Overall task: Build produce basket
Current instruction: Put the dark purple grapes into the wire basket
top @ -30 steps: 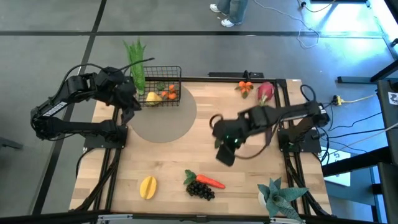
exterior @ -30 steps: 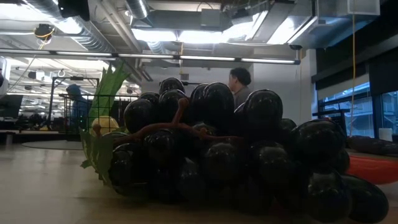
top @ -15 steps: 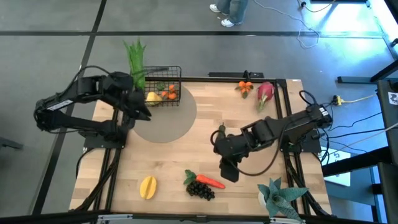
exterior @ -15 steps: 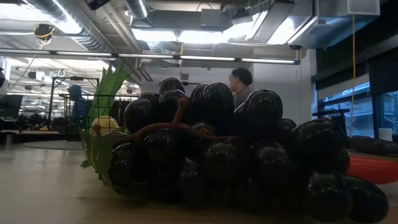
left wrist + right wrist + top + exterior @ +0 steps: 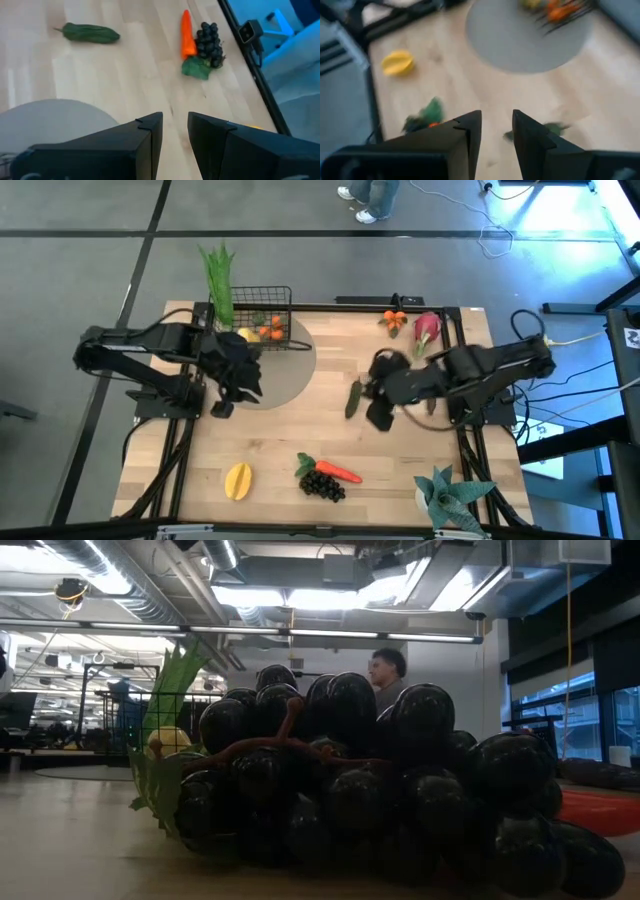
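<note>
Nearest the low camera, the dark grapes (image 5: pixel 380 790) fill most of that view, lying on the desk (image 5: pixel 270 450) with the orange carrot (image 5: pixel 339 473) touching them; the carrot's green top (image 5: pixel 196 69) points away from the grapes' far side. On the same near edge, off to the left, lies a yellow fruit (image 5: pixel 237 480), and at the right corner stands the blue-green spiky plant (image 5: pixel 450 495).

Toward the middle of the desk, a green cucumber (image 5: pixel 353 397) lies by itself on the wood, just beside the right claw (image 5: pixel 381 406). That claw holds nothing, its fingers (image 5: pixel 465 135) slightly parted with a narrow gap between them. On the other side, the left claw (image 5: pixel 222 406) hangs at the near edge of the grey round mat (image 5: pixel 275 375), its fingers (image 5: pixel 150 135) likewise a little apart and holding nothing.

Farther back, the black wire basket (image 5: pixel 262 320) stands on the far-left part of the mat, with yellow and orange fruits (image 5: pixel 258 333) inside and the long green leek (image 5: pixel 219 285) standing up at its left end. At the far-right corner lie the pink dragon fruit (image 5: pixel 425 330) and tangerines (image 5: pixel 395 319). Beyond the desk, a person (image 5: pixel 387 675) stands in the room.
</note>
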